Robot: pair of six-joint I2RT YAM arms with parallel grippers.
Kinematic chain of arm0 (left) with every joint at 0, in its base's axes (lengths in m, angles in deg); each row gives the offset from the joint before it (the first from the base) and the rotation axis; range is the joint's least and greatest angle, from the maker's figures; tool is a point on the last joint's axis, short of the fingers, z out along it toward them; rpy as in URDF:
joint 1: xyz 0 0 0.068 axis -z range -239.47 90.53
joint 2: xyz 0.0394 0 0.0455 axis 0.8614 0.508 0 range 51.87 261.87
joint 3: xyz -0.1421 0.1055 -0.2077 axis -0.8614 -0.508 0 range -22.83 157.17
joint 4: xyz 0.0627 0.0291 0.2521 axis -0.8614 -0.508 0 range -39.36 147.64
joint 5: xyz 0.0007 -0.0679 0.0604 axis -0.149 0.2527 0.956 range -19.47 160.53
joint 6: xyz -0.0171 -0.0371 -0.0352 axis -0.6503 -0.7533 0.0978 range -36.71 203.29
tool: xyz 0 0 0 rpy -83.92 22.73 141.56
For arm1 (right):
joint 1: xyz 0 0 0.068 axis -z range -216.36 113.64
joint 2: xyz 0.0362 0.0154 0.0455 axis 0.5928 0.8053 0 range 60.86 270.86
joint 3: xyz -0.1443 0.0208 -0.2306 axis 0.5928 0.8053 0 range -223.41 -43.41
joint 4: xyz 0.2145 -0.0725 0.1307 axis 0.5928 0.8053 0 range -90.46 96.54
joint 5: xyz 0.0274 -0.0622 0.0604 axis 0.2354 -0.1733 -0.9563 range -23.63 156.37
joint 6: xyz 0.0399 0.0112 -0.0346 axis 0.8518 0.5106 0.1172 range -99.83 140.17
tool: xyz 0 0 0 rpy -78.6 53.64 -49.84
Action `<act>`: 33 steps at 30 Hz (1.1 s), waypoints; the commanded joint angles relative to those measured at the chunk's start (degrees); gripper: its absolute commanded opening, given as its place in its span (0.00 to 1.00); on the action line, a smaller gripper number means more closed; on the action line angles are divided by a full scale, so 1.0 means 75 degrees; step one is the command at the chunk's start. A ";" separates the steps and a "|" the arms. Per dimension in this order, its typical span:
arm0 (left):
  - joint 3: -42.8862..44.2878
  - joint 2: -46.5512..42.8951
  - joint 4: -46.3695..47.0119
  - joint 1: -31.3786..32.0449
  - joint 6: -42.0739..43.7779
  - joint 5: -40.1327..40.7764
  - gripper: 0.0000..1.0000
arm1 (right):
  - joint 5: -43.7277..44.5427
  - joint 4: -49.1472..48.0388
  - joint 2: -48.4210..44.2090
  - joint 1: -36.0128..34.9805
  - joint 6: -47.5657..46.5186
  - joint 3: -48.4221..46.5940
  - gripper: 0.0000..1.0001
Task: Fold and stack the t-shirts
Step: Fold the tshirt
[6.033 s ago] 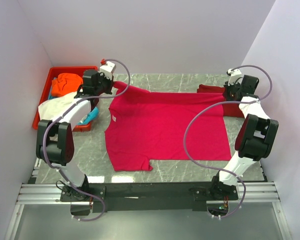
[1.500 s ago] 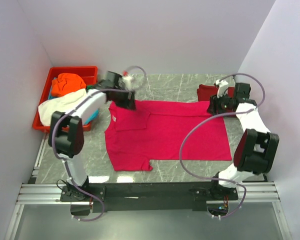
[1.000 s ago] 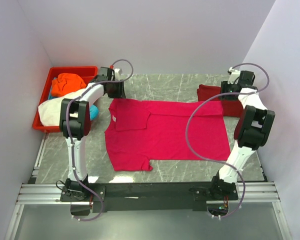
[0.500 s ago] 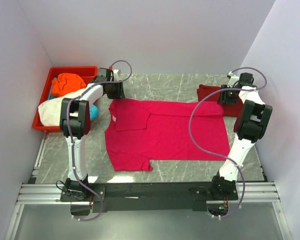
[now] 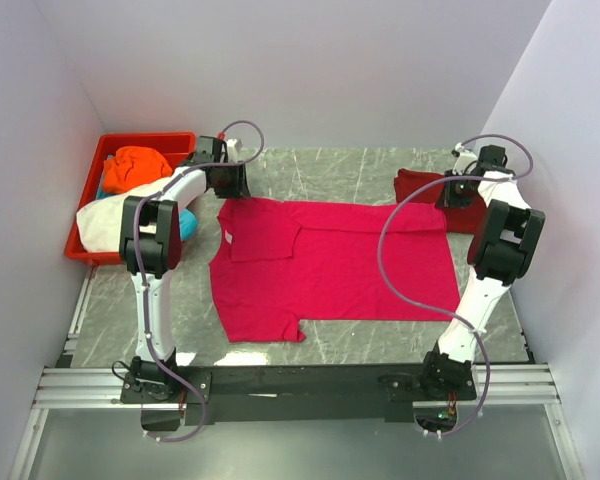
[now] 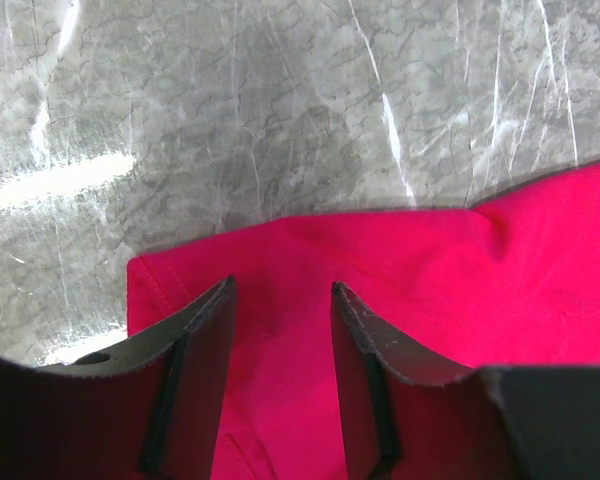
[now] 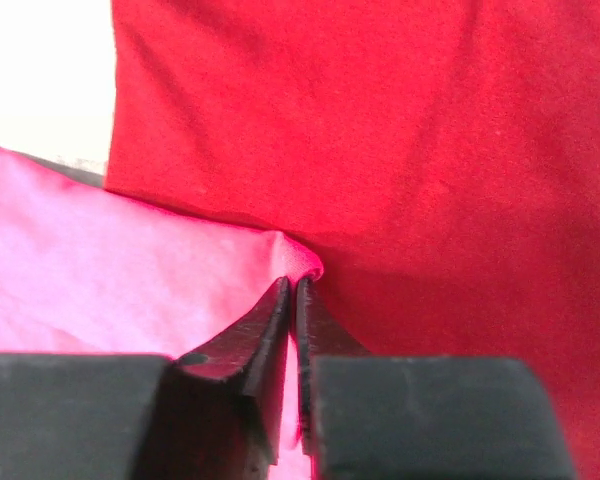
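Pink-red t-shirt (image 5: 330, 265) has one sleeve folded, heaped t-shirts (image 5: 135, 168) wait in the tray (image 5: 145, 137); left gripper (image 6: 280, 290) gapes over the pink cloth, right gripper (image 7: 292, 285) pinches its far-right corner.

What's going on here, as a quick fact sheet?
Spread on table: pink-red shirt
Far right: darker red shirt
Red tray: holds orange shirt and white shirt
Left gripper: open, above pink-red shirt's edge
Right gripper: shut, apparently pinching pink-red shirt's corner
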 commanded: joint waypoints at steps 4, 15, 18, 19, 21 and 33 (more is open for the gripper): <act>-0.0044 0.0100 0.0047 -0.0077 -0.0032 -0.0049 0.44 | -0.0343 -0.0278 -0.0510 -0.0038 0.0075 0.0120 0.00; -0.0244 0.0053 0.0129 -0.0405 -0.0325 0.0303 0.32 | 0.0442 -0.1966 -0.2070 -0.0342 0.0180 0.1400 0.00; -0.0104 0.0123 0.0094 -0.0463 -0.0348 0.0350 0.32 | 0.0559 -0.2119 -0.2152 -0.0389 0.0250 0.1342 0.00; -0.0057 0.0158 0.0059 -0.0464 -0.0349 0.0373 0.32 | 0.0583 -0.2142 -0.2164 -0.0401 0.0262 0.1272 0.00; 0.0106 0.0287 -0.0023 -0.0499 -0.0372 0.0385 0.31 | 0.0641 -0.2189 -0.2164 -0.0447 0.0309 0.1154 0.00; 0.0354 0.0744 0.0046 -0.0791 -0.0922 0.0737 0.29 | 0.1157 -0.2307 -0.1872 -0.0729 0.0403 0.0300 0.00</act>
